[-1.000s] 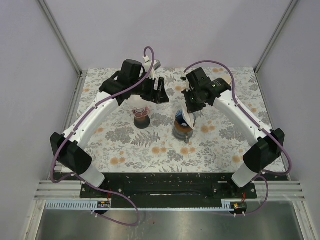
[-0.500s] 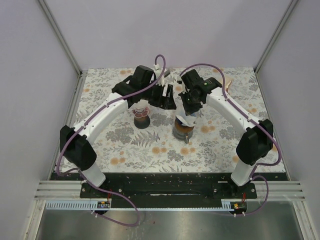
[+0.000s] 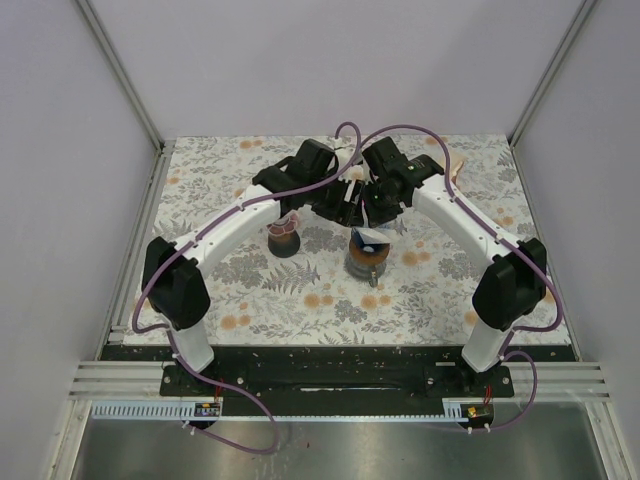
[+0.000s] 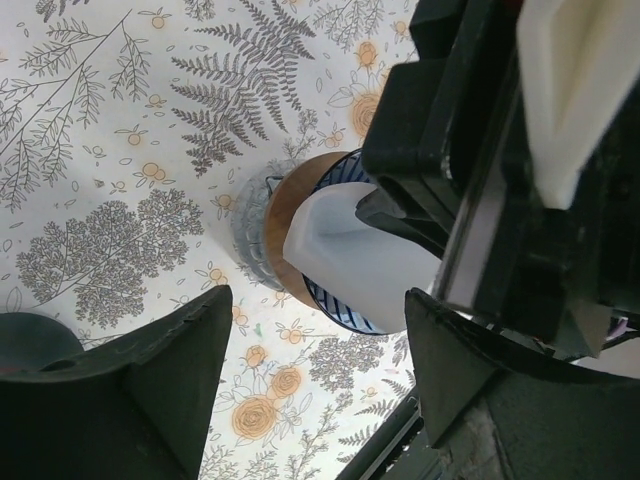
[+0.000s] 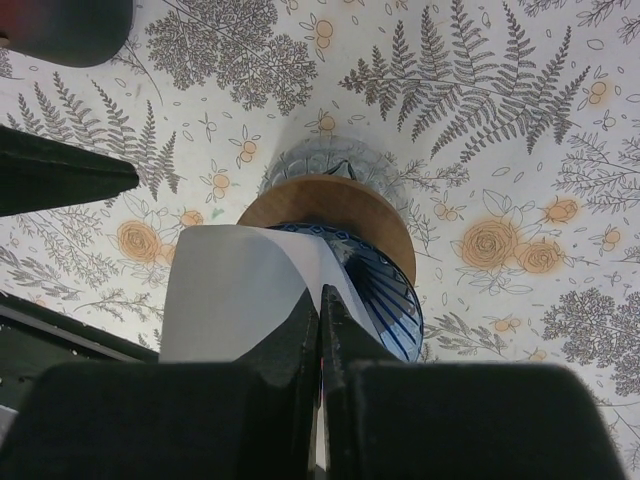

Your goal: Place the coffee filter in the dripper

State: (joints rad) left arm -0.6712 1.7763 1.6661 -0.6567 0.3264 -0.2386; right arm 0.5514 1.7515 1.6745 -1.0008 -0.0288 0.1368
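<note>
**Right wrist view: right pincer (image 5: 320, 305) clamped on the white paper coffee filter (image 5: 235, 295), over the blue-ribbed dripper (image 5: 385, 292)**

Two dark fingers (image 5: 290, 340) pressed tight together, and the filter's edge is pinched between them. No gap at all. The sheet fans out to the left of the grip, flat and pale, and its far edge lies across the dripper's mouth. Whether it sits down inside the cone, I cannot tell from here. Blue ribs show to the right of the paper. A round wooden collar (image 5: 330, 212) rings the dripper, and a clear ribbed glass base (image 5: 330, 160) peeks out beyond it.

Over to the left wrist camera: the left pincer (image 4: 315, 298) is spread wide, its fingers (image 4: 170, 380) holding nothing. The filter and dripper sit framed in the gap between them, lower down. The right arm's black body fills the right side of that shot, very close.

From the top camera, both wrists crowd together above the dripper, near the middle of the white floral tablecloth (image 3: 440, 290). The left arm reaches in from the left, the right arm from the right. Just left of the dripper, and apart from it, stands a small dark round holder (image 3: 285, 244) with something pale on top. Purple cables (image 3: 400, 128) loop above both wrists.
</note>
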